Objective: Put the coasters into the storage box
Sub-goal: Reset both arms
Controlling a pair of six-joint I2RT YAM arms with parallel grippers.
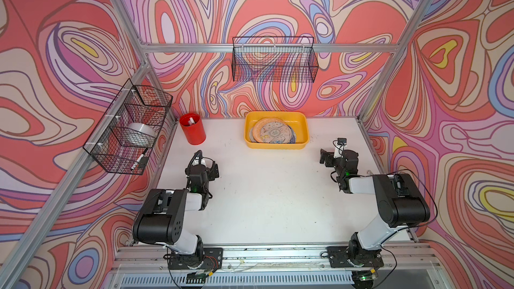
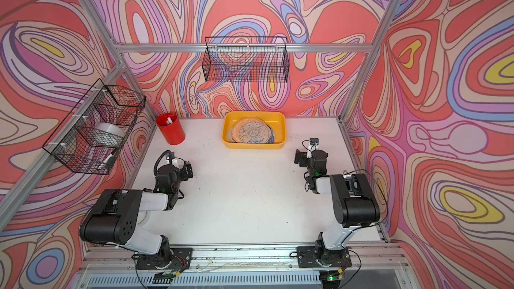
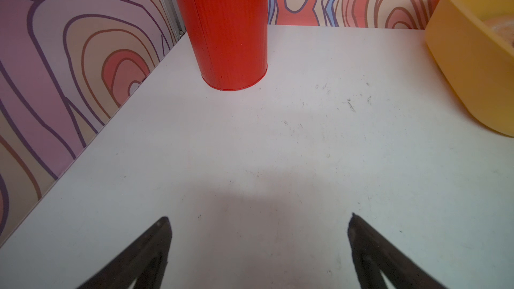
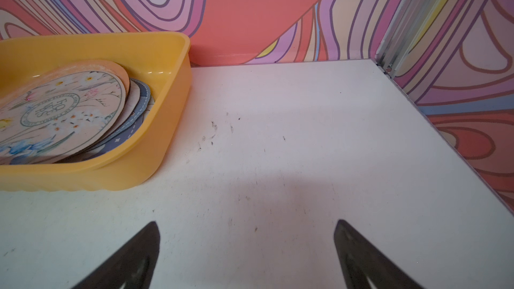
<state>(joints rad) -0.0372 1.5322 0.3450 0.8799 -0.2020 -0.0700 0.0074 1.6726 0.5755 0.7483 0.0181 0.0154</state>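
You see the thin round printed coasters [image 4: 69, 107] stacked inside the shallow yellow plastic storage box [image 4: 167, 123], whose long axis runs along the back wall. The box lies ahead of and between both arms, nearer the right gripper [image 4: 247, 222]. This and the left gripper [image 3: 260, 216] stand spread and empty. No coaster shows on the white tabletop [image 1: 264, 190].

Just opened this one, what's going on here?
Nothing is being handled. The coasters lie piled in the yellow storage box at the back of the table; no coaster shows outside it. The left hand and right hand are both open and empty, over bare tabletop short of the box.
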